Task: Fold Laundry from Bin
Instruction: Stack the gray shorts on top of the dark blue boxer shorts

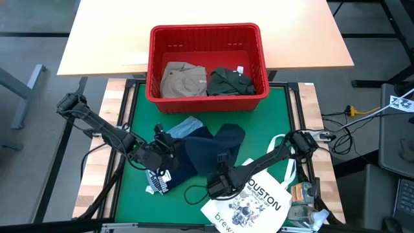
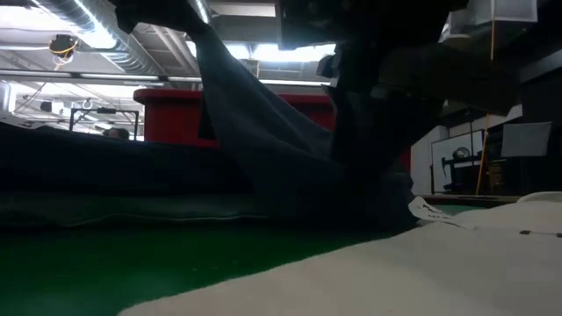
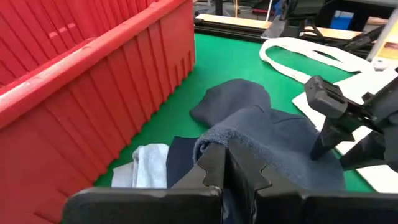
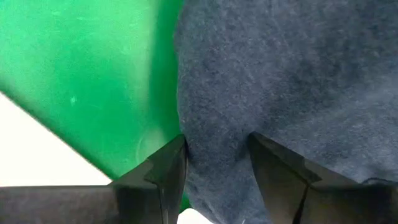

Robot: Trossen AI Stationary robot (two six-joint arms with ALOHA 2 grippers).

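Observation:
A navy garment lies on the green mat, partly over a light blue denim piece. My left gripper is shut on the navy garment's left side. My right gripper is open and points steeply down at the garment's near part, with navy cloth between its fingers. The red bin stands at the far side, with a khaki garment and a dark green one lying in it. My left gripper pinches a rolled fold of the navy garment between its two fingers, coming from the table's left and slanting a little downward. That part is raised, and the cloth slopes down from it to the mat, where the remainder lies. My right gripper has its fingertips down at the navy cloth; I cannot tell whether they touch it.
A white tote bag printed "HOUSTON" lies at the near right, its handles running toward the mat's right side. A black cord curls on the mat by the right gripper. Bare green mat shows right of the navy garment.

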